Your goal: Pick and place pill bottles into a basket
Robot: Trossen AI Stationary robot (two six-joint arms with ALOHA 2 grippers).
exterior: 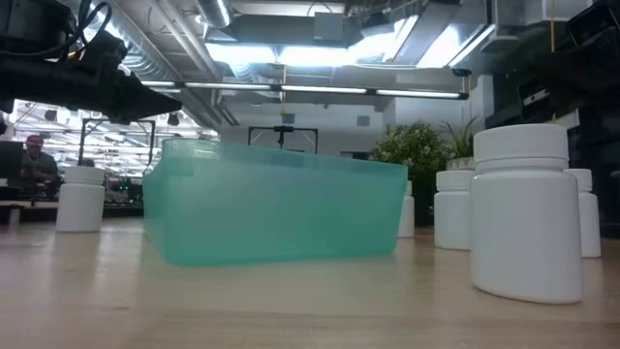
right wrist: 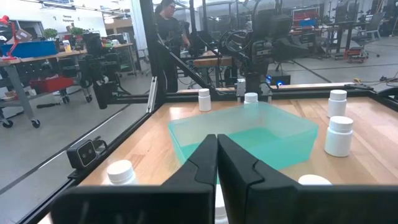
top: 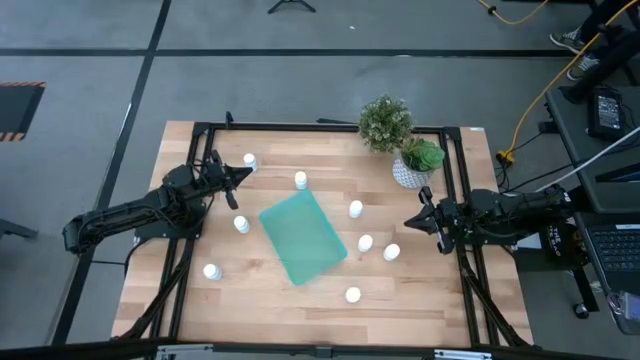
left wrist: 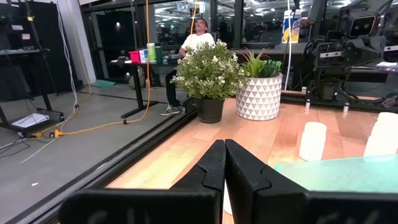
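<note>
Teal basket [top: 302,237] mid-table, empty, pill bottles [top: 355,209] scattered around it. Left gripper [top: 243,176] and right gripper [top: 410,222] both closed tight, holding nothing.

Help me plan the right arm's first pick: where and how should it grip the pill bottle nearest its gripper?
That bottle stands upright beside the right gripper. Best grip is probably from above, fingers closing across the round body just under the cap. Its nearest neighbour stands apart, leaving finger room.
</note>
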